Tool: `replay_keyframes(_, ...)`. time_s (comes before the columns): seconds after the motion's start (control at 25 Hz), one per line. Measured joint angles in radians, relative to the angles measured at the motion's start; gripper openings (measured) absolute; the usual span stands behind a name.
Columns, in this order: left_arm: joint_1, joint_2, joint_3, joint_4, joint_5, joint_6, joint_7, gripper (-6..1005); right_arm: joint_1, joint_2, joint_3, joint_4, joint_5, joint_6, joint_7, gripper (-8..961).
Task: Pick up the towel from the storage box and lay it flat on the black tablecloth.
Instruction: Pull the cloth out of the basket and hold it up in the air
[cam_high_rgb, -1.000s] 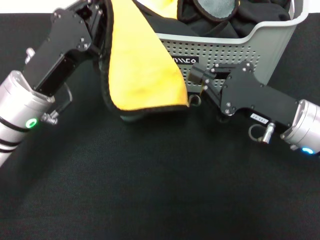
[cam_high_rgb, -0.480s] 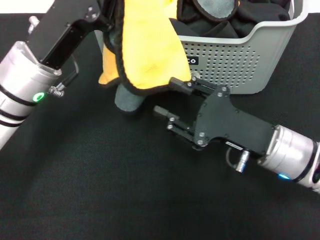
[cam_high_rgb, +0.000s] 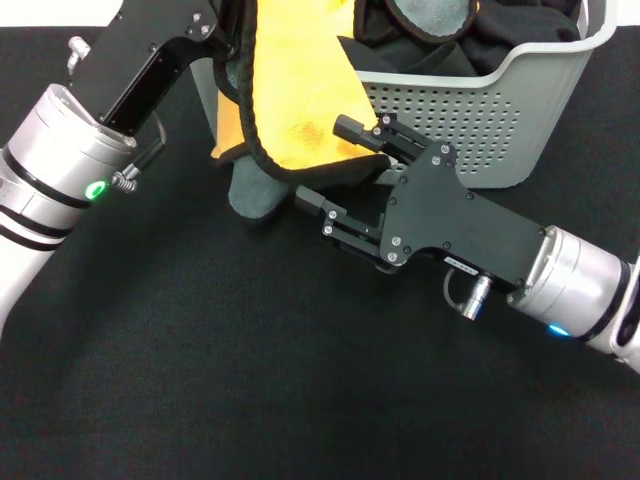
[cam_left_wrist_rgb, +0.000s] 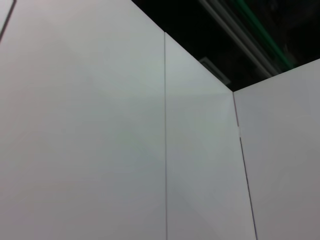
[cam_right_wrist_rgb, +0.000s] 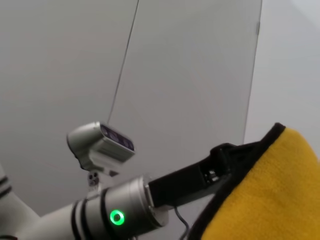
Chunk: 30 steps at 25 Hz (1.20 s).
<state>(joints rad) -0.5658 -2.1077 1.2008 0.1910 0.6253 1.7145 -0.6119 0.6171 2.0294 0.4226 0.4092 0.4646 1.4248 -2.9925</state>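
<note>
Left end effector sits at the top of the head view, at the near left corner of the storage box, clenched on the upper part of the towel. Its fingertips are beyond the top edge of the view, so the exact grip point can't be made out. The towel hangs from it down the outside of the box front, yellow-orange face toward the camera, black stitched edge curving along the bottom. A grey-green fold shows below and to the left of the yellow face, its lowest part at or just above the black tablecloth; contact can't be confirmed.

Right end effector comes in from the lower right, fingers spread wide and released, nothing held. The upper finger lies against the yellow face near the towel's lower right corner. The lower finger sits just under the black hem, over the tablecloth. The towel's bottom edge falls between the two fingers.

The box stands at top right on the tablecloth, with dark cloths and a grey-green piece piled inside. The tablecloth covers the whole surface.

Right wrist view shows the yellow towel with its black edge close up, the left arm with a green light behind it, and a pale wall. Left wrist view shows pale wall panels and a dark gap with a green strip above them.
</note>
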Motion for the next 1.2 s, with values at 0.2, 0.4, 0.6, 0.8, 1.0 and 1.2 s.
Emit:
replay_keyframes(0.2,-0.018,0.000,0.000,-0.013,-0.020,-0.013,0.016,27,-0.017,0.000,0.134,0.045,-0.138,-0.096,0.000,659)
replay_keyframes(0.4,-0.043,0.000,0.000,-0.036,-0.066,-0.021,0.014,27,-0.028,0.000,0.260,0.101,-0.295,-0.220,0.000,659)
replay_keyframes(0.6,-0.052,0.000,0.001,-0.048,-0.076,-0.026,0.007,27,-0.053,0.000,0.365,0.154,-0.409,-0.304,-0.002,659)
replay_keyframes(0.8,-0.061,0.000,0.003,-0.076,-0.076,-0.026,0.005,27,-0.074,0.000,0.422,0.173,-0.426,-0.308,-0.002,658)
replay_keyframes(1.0,-0.063,0.000,0.024,-0.080,-0.081,-0.024,0.005,28,-0.073,0.000,0.446,0.182,-0.427,-0.328,-0.002,658)
replay_keyframes(1.2,-0.066,0.000,0.028,-0.080,-0.084,-0.018,-0.003,28,-0.071,0.000,0.455,0.199,-0.428,-0.375,-0.002,658)
